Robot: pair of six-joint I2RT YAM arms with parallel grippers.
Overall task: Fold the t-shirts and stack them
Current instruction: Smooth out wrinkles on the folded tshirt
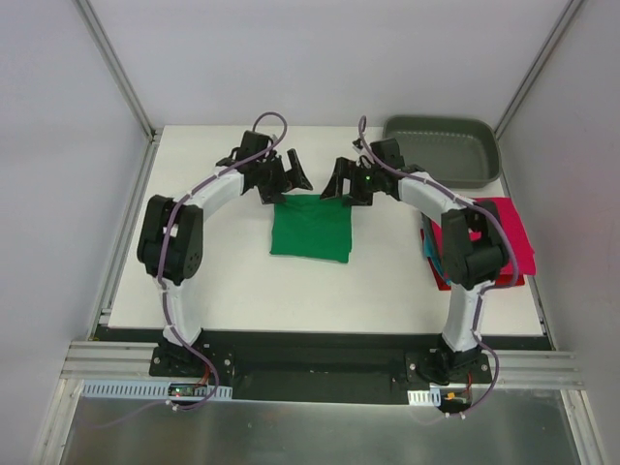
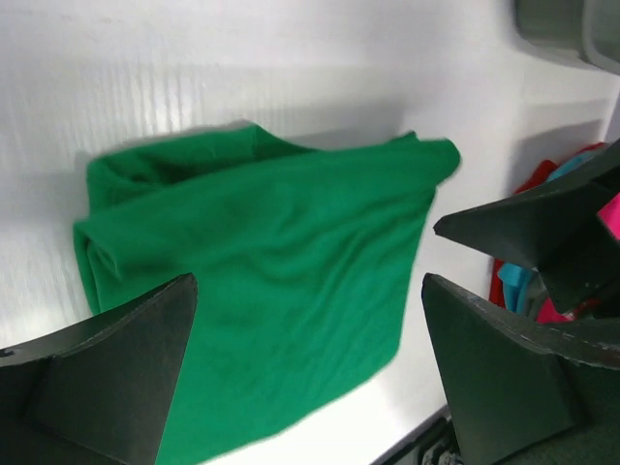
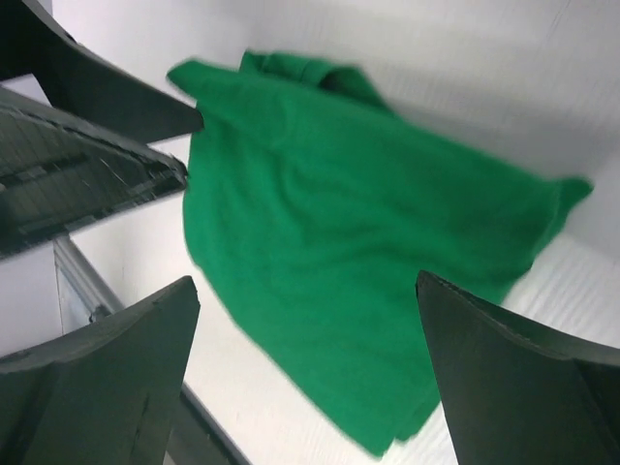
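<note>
Table (image 1: 242,300), white, carries all items. Tray (image 1: 441,150), grey plastic, sits at the far right corner with only its bare floor in view. Green shirt (image 1: 311,229) lies folded into a rough rectangle at the table centre, flat on the surface. Stack of shirts at the right edge: pink shirt (image 1: 509,232) on top, teal shirt (image 1: 427,247) and red shirt (image 1: 446,281) beneath, partly hidden by the right arm. Left gripper (image 1: 284,186) and right gripper (image 1: 346,189) hover over the green shirt's far edge, jaws spread wide, gripping nothing.
</note>
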